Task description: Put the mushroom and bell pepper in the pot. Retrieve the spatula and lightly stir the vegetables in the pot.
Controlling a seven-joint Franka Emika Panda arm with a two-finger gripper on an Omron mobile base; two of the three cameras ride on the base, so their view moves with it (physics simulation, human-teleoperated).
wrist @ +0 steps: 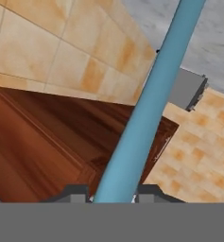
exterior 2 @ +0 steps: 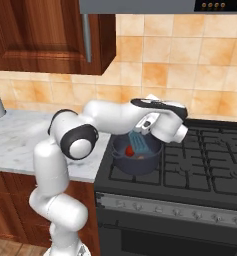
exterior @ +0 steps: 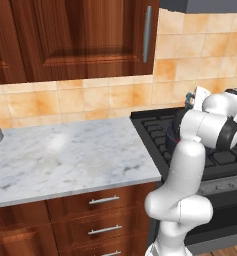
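Gripping spatula handle, claw nearly closed; blade angled down into pot beside bell pepper.

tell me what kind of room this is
A simulated home kitchen: a black gas stove with a pot on a burner, a marble counter, and wooden cabinets over a tiled wall.

Glossy red bell pepper, dark, perhaps metal pot, smooth spatula, marble counter

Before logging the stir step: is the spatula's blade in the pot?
In: the spatula blade dips below the pot rim beside the bell pepper.
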